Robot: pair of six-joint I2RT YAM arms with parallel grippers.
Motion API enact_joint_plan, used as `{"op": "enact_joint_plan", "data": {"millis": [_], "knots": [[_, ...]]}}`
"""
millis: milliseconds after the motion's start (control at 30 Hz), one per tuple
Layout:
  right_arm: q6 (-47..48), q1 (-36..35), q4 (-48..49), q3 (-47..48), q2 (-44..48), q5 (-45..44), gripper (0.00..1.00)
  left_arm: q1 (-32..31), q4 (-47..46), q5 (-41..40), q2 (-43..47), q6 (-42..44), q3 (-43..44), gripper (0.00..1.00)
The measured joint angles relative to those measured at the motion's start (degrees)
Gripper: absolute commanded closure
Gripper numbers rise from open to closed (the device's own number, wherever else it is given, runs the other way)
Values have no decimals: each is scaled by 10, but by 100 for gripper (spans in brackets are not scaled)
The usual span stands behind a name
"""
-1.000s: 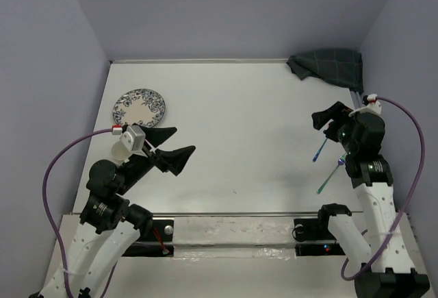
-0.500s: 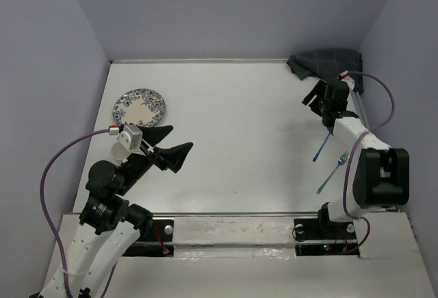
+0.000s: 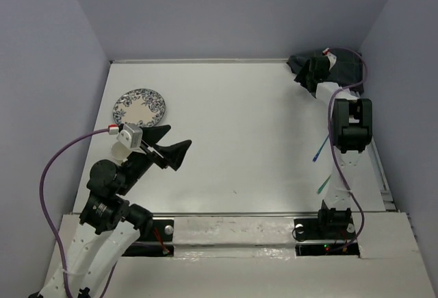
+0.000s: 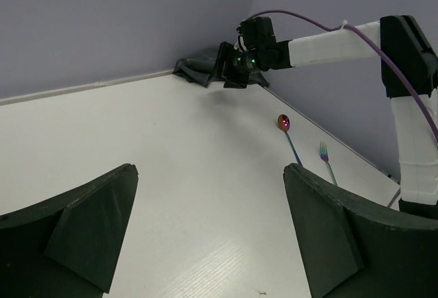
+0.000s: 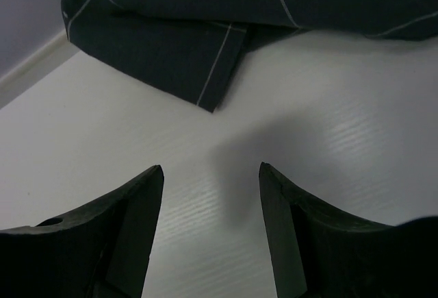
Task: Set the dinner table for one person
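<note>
The white dinner table (image 3: 233,127) holds a blue-patterned plate (image 3: 139,108) at the left and a pale cup (image 3: 120,151) partly hidden behind my left wrist. An iridescent spoon (image 3: 319,151) and fork (image 3: 324,185) lie at the right and also show in the left wrist view, the spoon (image 4: 287,130) and the fork (image 4: 326,157). A dark grey checked cloth (image 3: 345,65) lies crumpled in the far right corner. My right gripper (image 3: 303,73) is open and empty, low over bare table just short of the cloth's edge (image 5: 205,31). My left gripper (image 3: 168,146) is open and empty above the table.
Purple-grey walls close in the table on the far, left and right sides. A metal rail (image 3: 233,214) runs along the near edge by the arm bases. My right arm (image 3: 350,123) stretches over the right side, above the spoon and fork.
My right arm has stretched far back, from above the spoon and fork to the cloth in the corner. My left arm has hardly moved.
</note>
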State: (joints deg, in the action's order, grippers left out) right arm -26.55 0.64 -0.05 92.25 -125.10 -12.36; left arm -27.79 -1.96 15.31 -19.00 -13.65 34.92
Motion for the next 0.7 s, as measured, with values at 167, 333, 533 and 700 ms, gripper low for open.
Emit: {"op": "enact_joint_plan", "data": {"millis": [167, 333, 533, 700], "knots": [[-12, 0, -50, 122, -74, -1, 44, 0, 2, -4, -2, 3, 0, 1], [-54, 0, -76, 167, -109, -13, 44, 0, 5, -5, -5, 4, 0, 1], [-103, 1, -95, 188, -138, -19, 45, 0, 6, -6, -7, 5, 0, 1], [-130, 4, -100, 224, -161, -18, 47, 0, 7, -6, -12, 6, 0, 1]]}}
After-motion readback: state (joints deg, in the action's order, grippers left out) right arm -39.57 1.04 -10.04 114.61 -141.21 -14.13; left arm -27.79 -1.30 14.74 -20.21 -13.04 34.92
